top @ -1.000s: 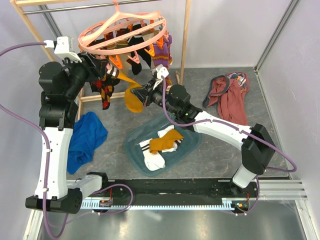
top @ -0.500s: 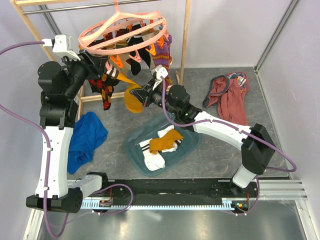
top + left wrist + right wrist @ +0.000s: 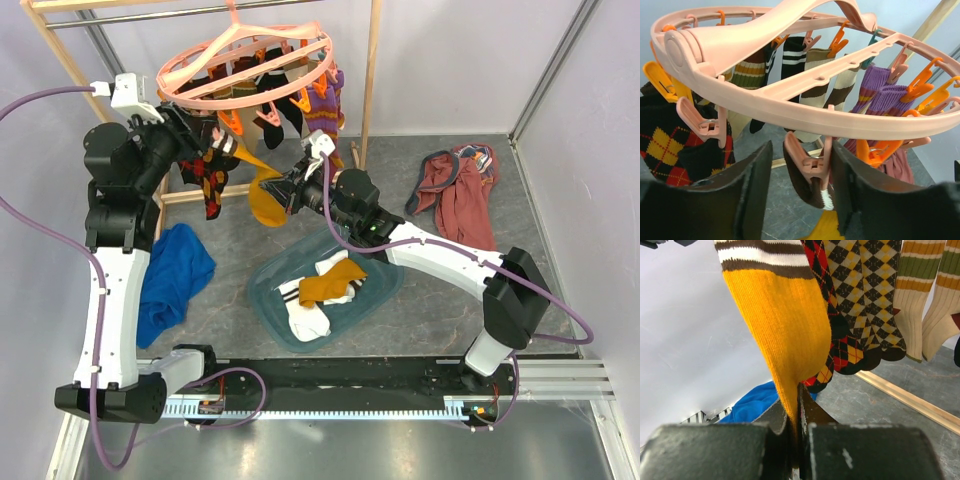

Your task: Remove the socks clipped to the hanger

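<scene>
Had the right gripper (image 3: 794, 407) clamped fully together on the lower end of a mustard yellow sock (image 3: 777, 320), the cloth rising straight above the jaws to a white-and-brown striped cuff. Saw argyle socks (image 3: 855, 300) just right of that sock and beige striped socks (image 3: 927, 290) farther right, all hanging above the gripper. Glimpsed a blue cloth (image 3: 752, 400) on the floor beyond and below it.

Had the left gripper (image 3: 801, 170) partly spread, fingers (image 3: 752, 190) either side of a pink clip (image 3: 810, 160) biting a dark brown sock (image 3: 801, 192). Could not tell whether either finger touched the clip. Found the salmon-pink ring hanger (image 3: 790, 95) directly above this gripper, with purple striped socks (image 3: 885, 90) up to its right.

Noted from overhead, on the floor below the right gripper, a grey-blue plastic tub holding a white striped sock (image 3: 305, 318) and a second mustard sock (image 3: 330, 283).
</scene>
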Tool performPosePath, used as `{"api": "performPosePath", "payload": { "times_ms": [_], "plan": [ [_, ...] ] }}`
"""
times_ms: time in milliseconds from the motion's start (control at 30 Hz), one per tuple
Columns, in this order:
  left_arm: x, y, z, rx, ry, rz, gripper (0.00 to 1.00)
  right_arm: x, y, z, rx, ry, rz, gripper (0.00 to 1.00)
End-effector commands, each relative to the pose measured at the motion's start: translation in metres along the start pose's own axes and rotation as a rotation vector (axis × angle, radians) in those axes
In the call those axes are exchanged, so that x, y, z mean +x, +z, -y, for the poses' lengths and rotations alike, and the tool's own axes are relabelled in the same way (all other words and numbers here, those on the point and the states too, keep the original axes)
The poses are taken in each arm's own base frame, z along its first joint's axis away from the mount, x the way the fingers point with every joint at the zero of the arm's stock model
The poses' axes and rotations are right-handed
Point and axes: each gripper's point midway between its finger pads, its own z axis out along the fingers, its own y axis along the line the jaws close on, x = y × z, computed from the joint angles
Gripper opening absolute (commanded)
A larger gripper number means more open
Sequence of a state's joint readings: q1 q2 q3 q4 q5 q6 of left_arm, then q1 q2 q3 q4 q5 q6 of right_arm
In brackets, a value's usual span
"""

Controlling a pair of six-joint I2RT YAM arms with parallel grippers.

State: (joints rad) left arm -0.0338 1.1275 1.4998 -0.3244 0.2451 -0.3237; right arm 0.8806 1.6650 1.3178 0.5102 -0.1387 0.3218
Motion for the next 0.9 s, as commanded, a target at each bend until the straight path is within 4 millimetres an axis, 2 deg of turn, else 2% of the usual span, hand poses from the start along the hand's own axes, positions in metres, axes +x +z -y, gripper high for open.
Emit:
{"api": "performPosePath", "payload": {
  "times_ms": [0, 67, 167, 267, 300, 400, 867],
  "plan": [
    [-0.017, 0.001, 0.01, 0.044, -0.02, 0.063, 0.45, -0.035, 0.0, -0.015, -0.047, -0.009, 0.07, 0.0],
    [-0.021, -0.001, 0.01, 0.04, -0.018, 0.074, 0.4, -0.034, 0.0, -0.015, -0.048, -0.008, 0.07, 0.0],
    [-0.024, -0.002, 0.011, 0.043, -0.019, 0.083, 0.38, -0.03, -0.001, -0.014, -0.045, 0.001, 0.064, 0.0],
    [-0.025, 0.0, 0.012, 0.053, -0.015, 0.083, 0.23, -0.031, 0.001, -0.015, -0.048, 0.008, 0.066, 0.0],
    [-0.026, 0.0, 0.013, 0.058, -0.012, 0.081, 0.14, -0.03, 0.001, -0.015, -0.05, 0.011, 0.066, 0.0],
    [-0.026, 0.001, 0.017, 0.077, -0.015, 0.074, 0.02, -0.031, 0.001, -0.015, -0.05, 0.017, 0.067, 0.0],
    [-0.025, 0.001, 0.014, 0.061, -0.042, 0.065, 0.02, -0.022, -0.012, -0.009, -0.014, 0.03, 0.049, 0.0]
  ]
}}
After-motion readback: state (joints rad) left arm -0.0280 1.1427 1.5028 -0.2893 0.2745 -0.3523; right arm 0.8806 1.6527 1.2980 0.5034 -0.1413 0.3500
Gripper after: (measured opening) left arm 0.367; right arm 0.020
